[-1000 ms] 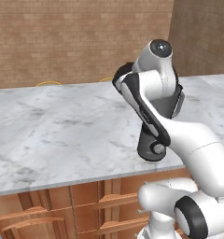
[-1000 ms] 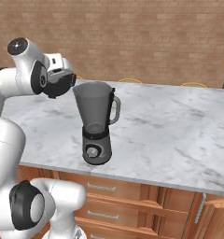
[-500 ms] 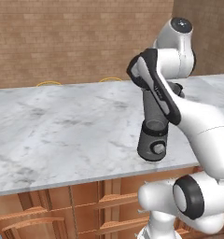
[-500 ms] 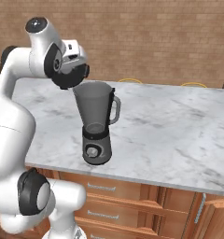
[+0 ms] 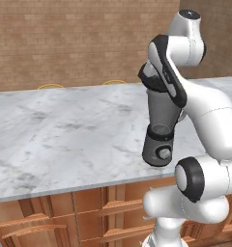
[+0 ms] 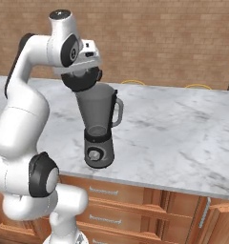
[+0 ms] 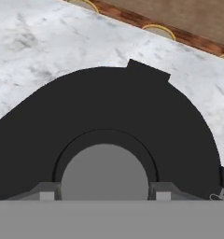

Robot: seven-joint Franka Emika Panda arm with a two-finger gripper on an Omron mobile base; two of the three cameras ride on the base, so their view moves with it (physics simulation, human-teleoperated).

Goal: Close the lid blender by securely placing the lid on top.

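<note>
The blender (image 6: 99,128) stands near the front edge of the marble counter, a dark grey base with a front knob under a smoky jar with a side handle. It also shows in the left base view as the blender (image 5: 159,125), partly behind my arm. My gripper (image 7: 104,191) is shut on the grey centre knob of the black lid (image 7: 109,107), whose small tab points away from the hand. In the right base view the lid (image 6: 83,80) hangs tilted just above the jar's left rim. I cannot tell whether it touches the rim.
The marble counter (image 6: 183,128) stretches wide to both sides of the blender. A brick wall (image 6: 173,38) rises behind it. Two yellow rings (image 5: 113,82) lie at the counter's back edge. Wooden drawers (image 6: 116,200) sit below the front edge.
My arm has lifted and swung the lid from left of the jar, at shoulder height, to just over the jar's rim. The blender has stayed put.
</note>
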